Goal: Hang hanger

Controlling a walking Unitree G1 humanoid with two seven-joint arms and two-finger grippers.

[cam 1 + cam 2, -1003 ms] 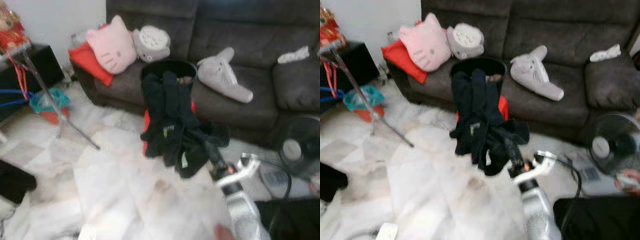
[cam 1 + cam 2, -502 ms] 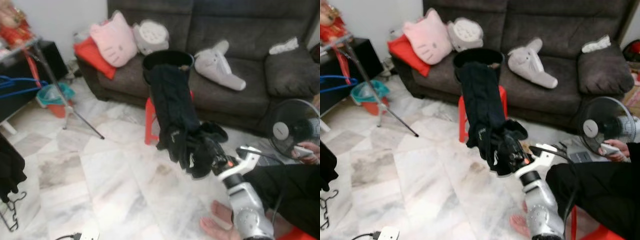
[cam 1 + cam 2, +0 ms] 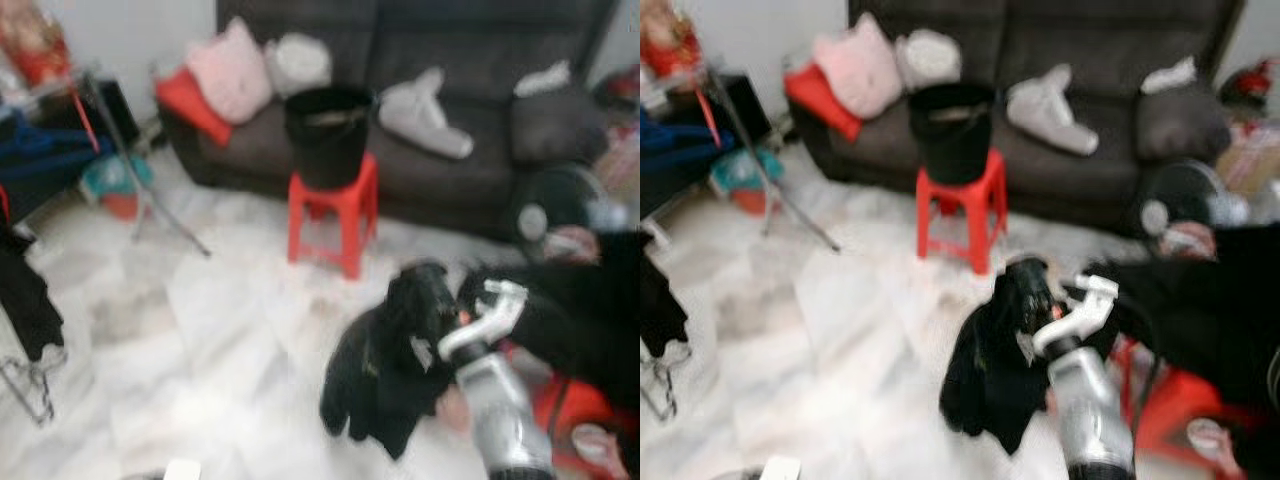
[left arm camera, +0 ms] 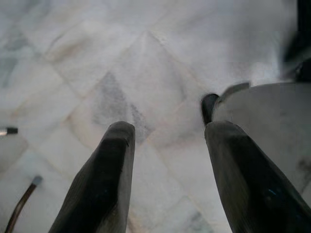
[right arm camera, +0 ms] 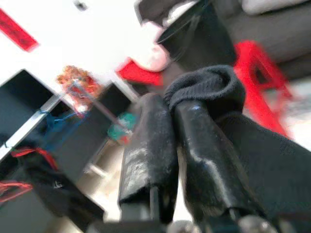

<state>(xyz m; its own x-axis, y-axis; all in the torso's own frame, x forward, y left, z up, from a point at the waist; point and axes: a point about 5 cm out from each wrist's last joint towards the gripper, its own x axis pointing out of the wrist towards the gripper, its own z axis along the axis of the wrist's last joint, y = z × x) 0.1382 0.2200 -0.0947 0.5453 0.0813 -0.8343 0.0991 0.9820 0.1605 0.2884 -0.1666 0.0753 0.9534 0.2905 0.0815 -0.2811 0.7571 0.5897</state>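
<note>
Black garment [image 3: 385, 380]: soft, limp, light; hangs below right gripper [image 5: 170, 116], fingers clamped on its bunched top fold. Hanger discernible at lower left. Left gripper [image 4: 167, 160]: spread apart, empty.

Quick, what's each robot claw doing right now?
Left claw: open, holding nothing, above the marble floor.
Right claw: shut on the black garment.

Right gripper [image 3: 1032, 300] holds a black garment [image 3: 990, 370] above the floor.
</note>
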